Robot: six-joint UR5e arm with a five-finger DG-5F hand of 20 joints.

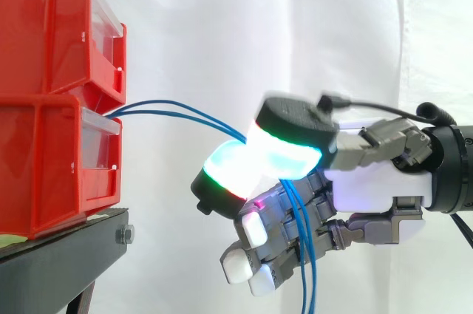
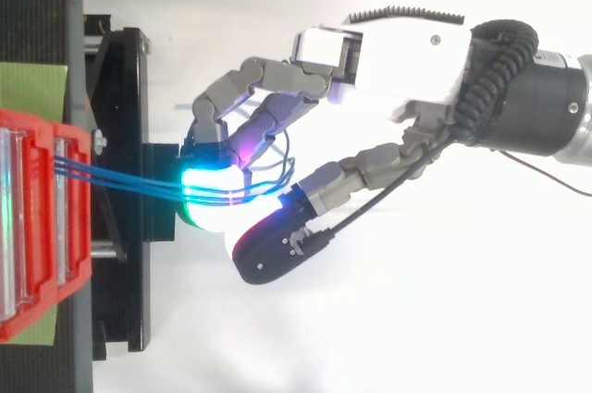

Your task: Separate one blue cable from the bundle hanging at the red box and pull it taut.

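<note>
Thin blue cables (image 1: 177, 111) come out of the front of the lower red bin (image 1: 44, 166) and run right, arching slightly, to my hand (image 1: 377, 181). Two glowing cyan-green fingertips (image 1: 284, 155) are pressed together on the cables, thumb against a finger. Past the pinch, the cables drop down (image 1: 303, 270) across the curled lower fingers. From above, the blue cables (image 2: 129, 180) lie close together as a flat band from the red bin (image 2: 37, 227) to the lit pads (image 2: 215, 191). The hand (image 2: 388, 60) reaches in from the right.
Two red bins are stacked, the upper red bin (image 1: 52, 26) on the lower, on a black stand (image 1: 59, 255). The stand's black frame (image 2: 120, 134) juts toward the hand, just left of the fingertips. A white curtain hangs behind.
</note>
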